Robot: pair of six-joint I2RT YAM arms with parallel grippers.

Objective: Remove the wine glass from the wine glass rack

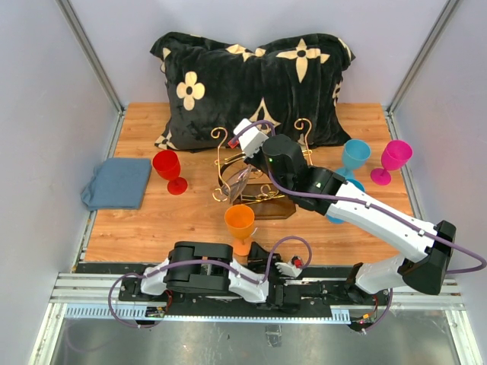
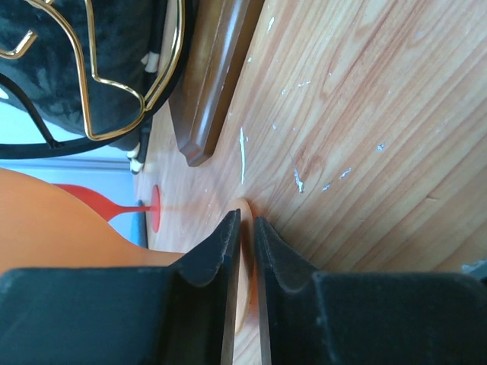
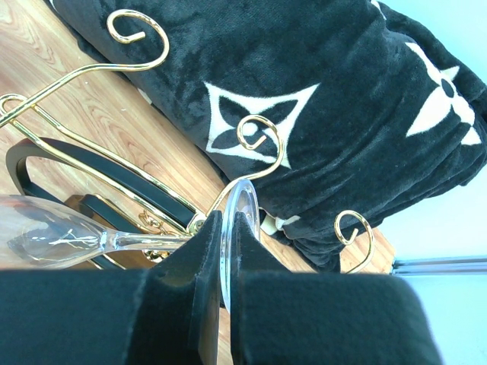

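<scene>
Scanning from the left of the desk (image 1: 144, 224), pass over the folded blue cloth (image 1: 116, 182) and the red goblet (image 1: 169, 171) just right of it, touching neither. Near the front edge, note the left claw (image 2: 243, 228) drawn narrow, seemingly nipping the foot rim of the orange goblet (image 1: 240, 220), and leave it parked there, out of the way.

Move on to the wine glass rack (image 1: 270, 204) at mid-desk, in front of the black flowered pillow (image 1: 251, 76). Find the clear wine glass (image 3: 46, 236) still among the gold scrolls, with stem running across the black rails and bowl to the left in the right wrist view. See the right claw (image 3: 227, 228) closed edge-on over the glass's foot disc, holding it by the rim alone.

Judging from that thin hold, keep the pinch firm and steady, and avoid any twist likely to lever the disc out of the grip. Slide the foot out along the rails toward whichever end stands open rather than lifting straight up, watching the curled tips close on either side. Keep the bowl away from the orange goblet standing just on the near side of the rack. Once free, carry wide of the cyan goblet (image 1: 354, 156) and the magenta goblet (image 1: 394, 158) at the right.
</scene>
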